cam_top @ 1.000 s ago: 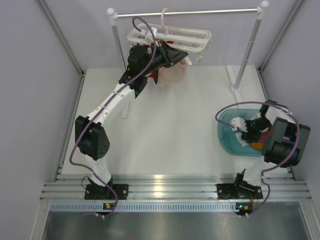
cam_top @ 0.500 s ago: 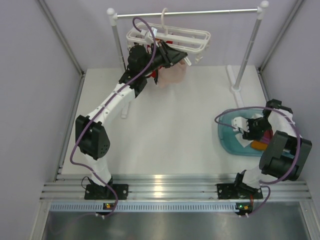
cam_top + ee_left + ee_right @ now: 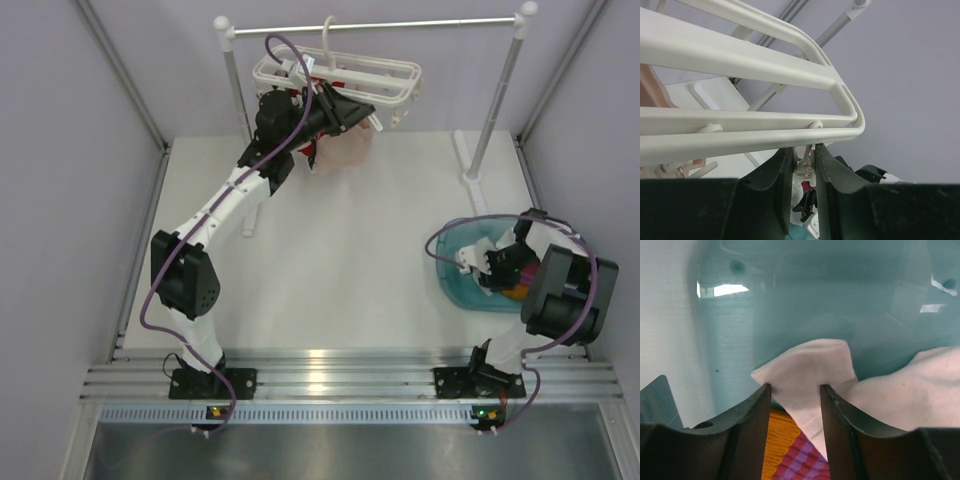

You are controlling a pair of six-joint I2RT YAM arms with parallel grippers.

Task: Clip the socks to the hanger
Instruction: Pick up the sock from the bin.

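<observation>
The white slatted hanger [image 3: 392,72] hangs by its hook from the rail; its bars fill the left wrist view [image 3: 740,55]. A pale pink sock [image 3: 345,152] hangs under it. My left gripper [image 3: 372,118] is raised under the hanger's front edge, and its jaws [image 3: 804,165] are shut on a small dangling white clip [image 3: 805,169]. My right gripper [image 3: 478,264] is low in the teal tub [image 3: 448,282], its jaws [image 3: 795,387] closing on a folded corner of a white sock [image 3: 810,362]. An orange sock [image 3: 782,440] and a purple-red striped sock [image 3: 802,465] lie beneath.
The silver rail [image 3: 400,24] on two white posts spans the back of the table. The right post [image 3: 497,95] stands just behind the tub. Grey walls close in both sides. An aluminium rail runs along the near edge by the arm bases.
My right gripper has shifted slightly within the tub. The left arm and hanger have not moved.
</observation>
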